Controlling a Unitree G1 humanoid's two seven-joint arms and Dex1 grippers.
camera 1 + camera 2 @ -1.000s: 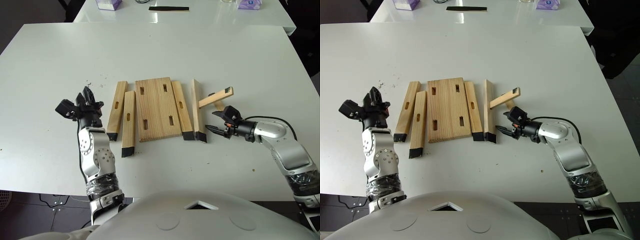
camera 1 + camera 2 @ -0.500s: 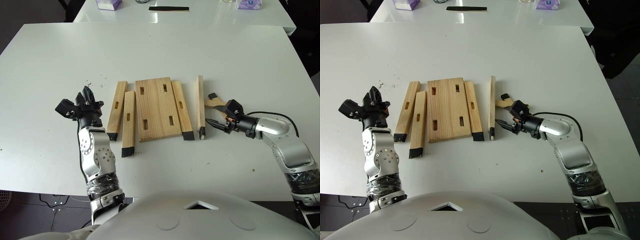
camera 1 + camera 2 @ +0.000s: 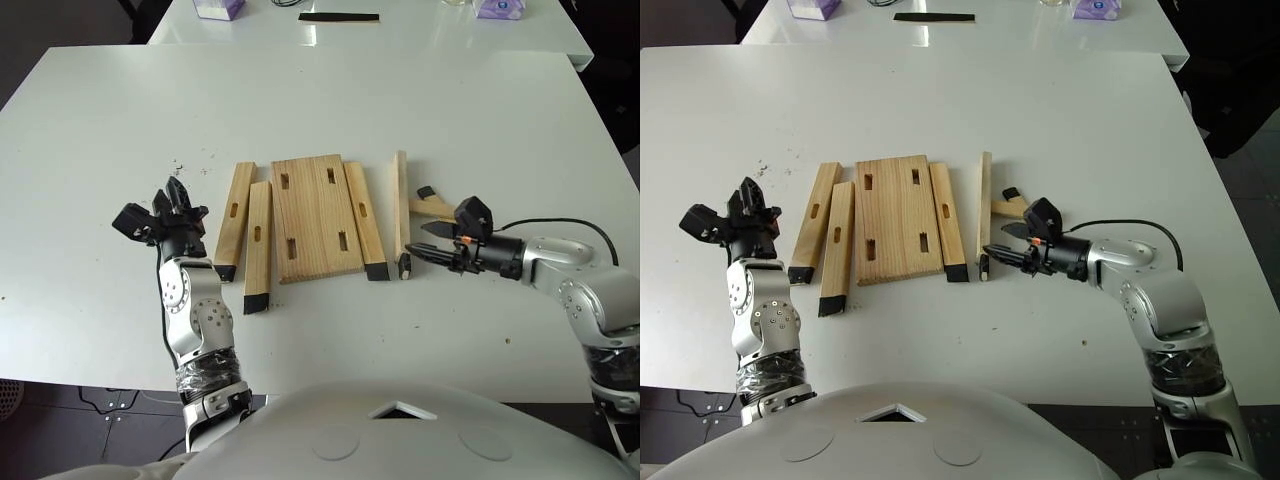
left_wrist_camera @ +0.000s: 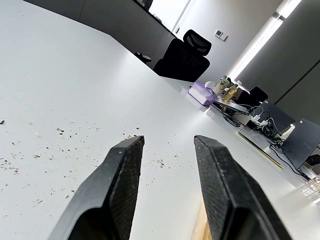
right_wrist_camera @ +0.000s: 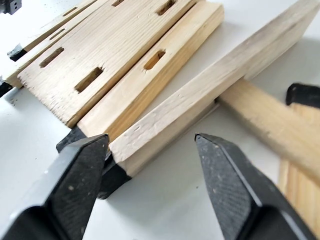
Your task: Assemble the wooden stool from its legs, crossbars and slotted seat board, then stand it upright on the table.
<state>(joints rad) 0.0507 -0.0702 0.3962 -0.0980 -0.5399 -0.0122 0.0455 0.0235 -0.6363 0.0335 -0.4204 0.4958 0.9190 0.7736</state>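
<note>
1. Second desk [image 3: 420,35], white, stands behind the main desk [image 3: 400,110].
2. On it: left purple box [image 3: 217,8], right purple box [image 3: 497,8], and a flat black strip [image 3: 338,17] between them.
3. Dark specks [image 3: 185,167] lie scattered on the main desk, left side.
4. Black office chair [image 4: 186,52] in the room behind.

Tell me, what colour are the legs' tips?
Black, on pale wooden legs; clearest in the right wrist view.

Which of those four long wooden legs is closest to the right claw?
The rightmost leg, set apart from the others; its black tip lies just ahead of the open right gripper.
</note>
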